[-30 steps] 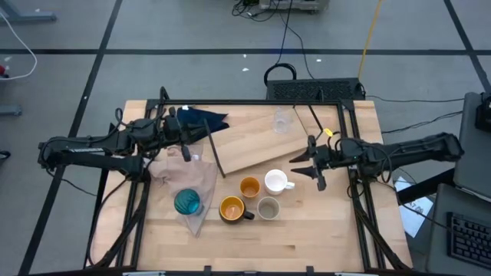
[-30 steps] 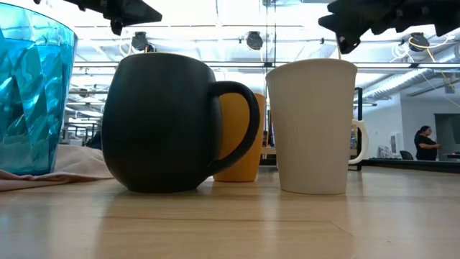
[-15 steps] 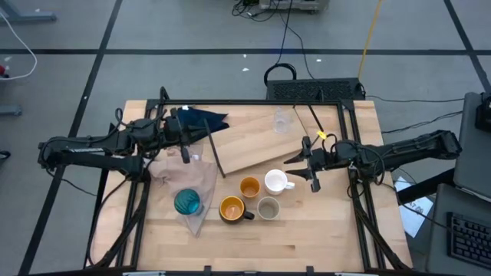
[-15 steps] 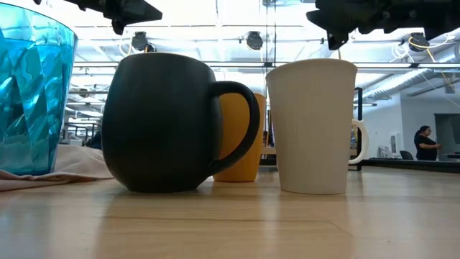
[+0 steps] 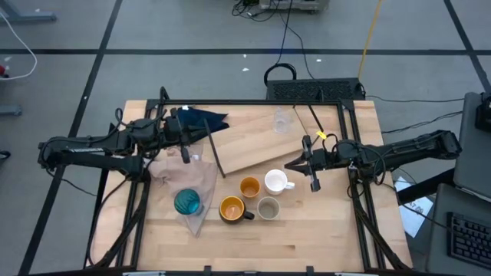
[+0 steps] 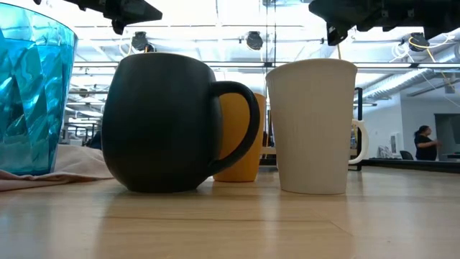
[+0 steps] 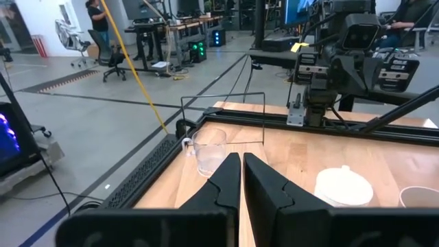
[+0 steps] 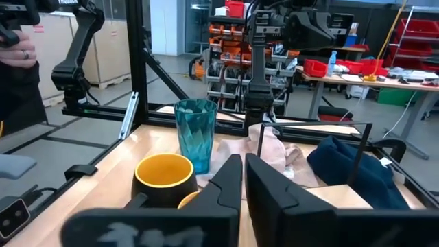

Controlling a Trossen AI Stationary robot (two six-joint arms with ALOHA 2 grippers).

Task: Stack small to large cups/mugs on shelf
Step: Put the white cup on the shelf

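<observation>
Five cups stand grouped on the tabletop: small orange cup (image 5: 249,187), white handled mug (image 5: 275,182), grey-beige cup (image 5: 268,208), dark mug with orange inside (image 5: 232,208) and teal tumbler (image 5: 186,202), the tumbler on a pinkish-beige cloth. The clear cup (image 5: 282,120) stands on the shelf board (image 5: 257,142), which lies flat and askew on the table. My right gripper (image 5: 291,163) hovers shut just right of the white mug, above the cups (image 8: 243,158). My left gripper (image 5: 186,147) waits shut over the cloths at the left (image 7: 241,156).
A dark blue cloth (image 5: 203,119) lies at the far left by the shelf's black rod frame (image 5: 215,153). The pinkish-beige cloth (image 5: 184,172) spreads under my left gripper. Bare tabletop (image 5: 307,238) shows along the near edge. A person (image 6: 425,144) stands far off in the room.
My right gripper has moved a little toward the table's left, closer to the white mug, and then held still. The cups, shelf and left arm have stayed put.
</observation>
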